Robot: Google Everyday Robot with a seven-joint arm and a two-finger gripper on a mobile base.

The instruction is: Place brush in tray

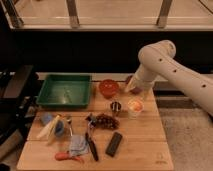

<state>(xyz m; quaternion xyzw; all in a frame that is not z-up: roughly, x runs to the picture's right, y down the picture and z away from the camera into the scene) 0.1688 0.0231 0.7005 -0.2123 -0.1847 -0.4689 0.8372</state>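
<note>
The brush [92, 145], long, slim and black, lies on the wooden table near the front centre, pointing roughly away from me. The green tray [47, 95] sits at the table's back left and looks almost bare inside. My gripper [131, 86] is at the back right of the table, just right of the red bowl, far from both the brush and the tray. The white arm [170, 67] reaches in from the right.
A red bowl [108, 88] stands right of the tray. A small metal cup [116, 107], a translucent cup [134, 106] and a dark brown cluster [104, 120] are mid-table. A flat black block [114, 143], a blue cloth [78, 145], an orange-red tool [69, 157] and blue and yellow items [52, 126] lie near the brush.
</note>
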